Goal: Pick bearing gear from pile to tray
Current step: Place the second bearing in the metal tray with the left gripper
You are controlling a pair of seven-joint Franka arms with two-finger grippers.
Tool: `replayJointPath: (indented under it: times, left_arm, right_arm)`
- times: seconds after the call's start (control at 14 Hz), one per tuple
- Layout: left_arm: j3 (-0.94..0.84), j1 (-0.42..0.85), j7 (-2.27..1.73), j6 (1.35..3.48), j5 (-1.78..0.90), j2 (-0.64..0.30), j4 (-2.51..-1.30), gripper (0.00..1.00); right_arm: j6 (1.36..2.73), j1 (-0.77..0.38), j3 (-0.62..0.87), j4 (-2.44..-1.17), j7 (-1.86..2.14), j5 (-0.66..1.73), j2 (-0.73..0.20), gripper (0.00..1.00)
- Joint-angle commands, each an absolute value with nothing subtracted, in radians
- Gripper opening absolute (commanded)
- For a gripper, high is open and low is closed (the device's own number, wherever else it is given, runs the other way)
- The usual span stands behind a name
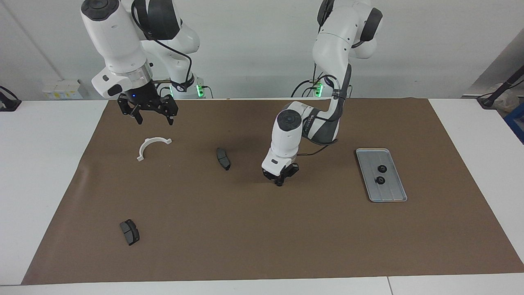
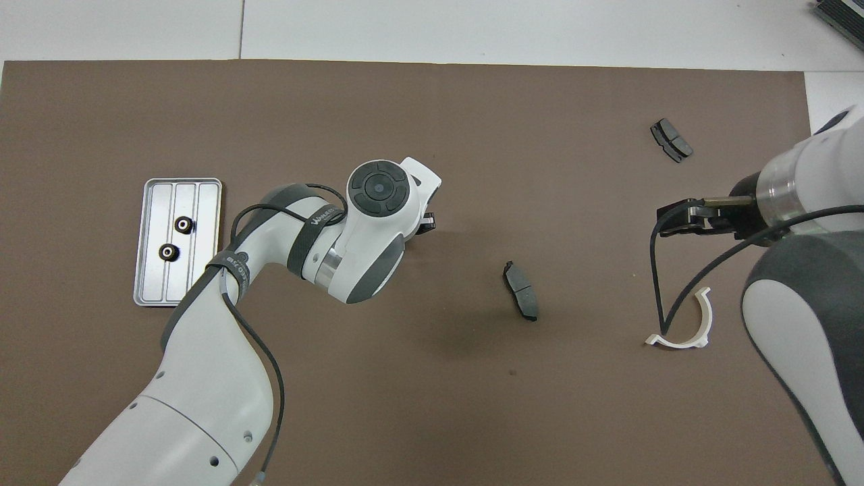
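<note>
Left gripper [image 1: 280,182] is closed down at mid-mat; whether a gear is pinched cannot be told. Two gears [image 1: 381,174] are seen in the tray [image 1: 396,196] near the mat's left-arm edge. Gears are judged small, rigid, light, best pinched across the rim. Right gripper [image 1: 152,120] is held open, waiting over the bracket [image 1: 151,146].

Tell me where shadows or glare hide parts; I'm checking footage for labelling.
Facing view: soft even light, a faint shadow on the mat beside the left end effector. Overhead view: the tray shines pale but its two black gears stay clear; the left arm hides its own end effector's tips.
</note>
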State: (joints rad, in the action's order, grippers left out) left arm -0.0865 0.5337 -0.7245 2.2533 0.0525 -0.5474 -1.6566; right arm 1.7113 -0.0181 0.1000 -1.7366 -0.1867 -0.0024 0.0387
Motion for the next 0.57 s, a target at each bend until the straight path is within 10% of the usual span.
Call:
replayJointPath:
  times: [0.0,0.5]
  left_arm:
    - [-0.077,0.543,-0.738,2.284,0.055,-0.548,-1.661,0.24]
    - [-0.075,0.538,-0.739,2.328,0.054,-0.557,-1.661,0.32]
  right_arm:
    - [1.735,0.002,0.107,-1.755,-0.143,0.028,0.055,1.00]
    - [1.735,0.002,0.107,-1.755,-0.123,0.023,0.057,1.00]
